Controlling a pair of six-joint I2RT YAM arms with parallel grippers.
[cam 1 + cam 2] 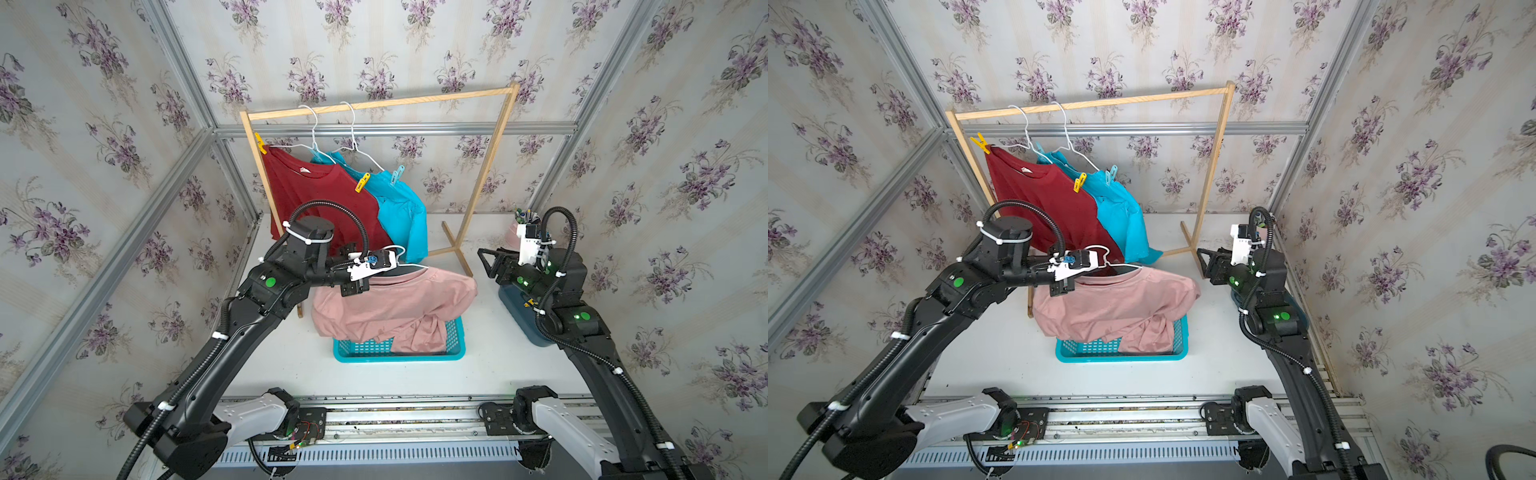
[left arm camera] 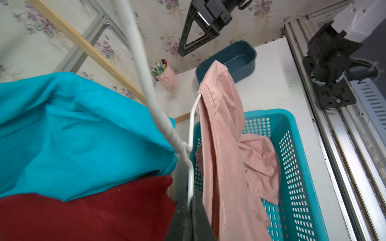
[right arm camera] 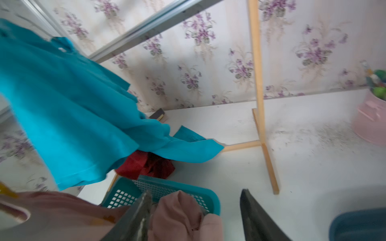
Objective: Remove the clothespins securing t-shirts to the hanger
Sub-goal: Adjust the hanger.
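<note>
My left gripper [image 1: 356, 287] [image 2: 191, 208] is shut on a white wire hanger [image 2: 191, 125] that carries the pink t-shirt [image 1: 395, 303], held over a teal basket. The shirt's lower part sags into the basket. On the wooden rack hang the dark red t-shirt [image 1: 316, 195] and the turquoise t-shirt [image 1: 403, 212]. A yellow clothespin [image 1: 362, 183] grips the red shirt's shoulder, a light blue clothespin [image 1: 397, 174] the turquoise one, and another yellow clothespin [image 1: 260, 143] sits by the rack's left post. My right gripper [image 1: 484, 255] [image 3: 195, 194] stands open just right of the pink shirt, holding nothing.
The teal basket [image 1: 415, 353] stands mid-table. A dark blue bin [image 1: 523, 316] lies under my right arm, and a pink cup of pens [image 1: 515, 232] stands behind it. The rack's top bar [image 1: 382, 102] and right foot [image 1: 457, 253] cross the back.
</note>
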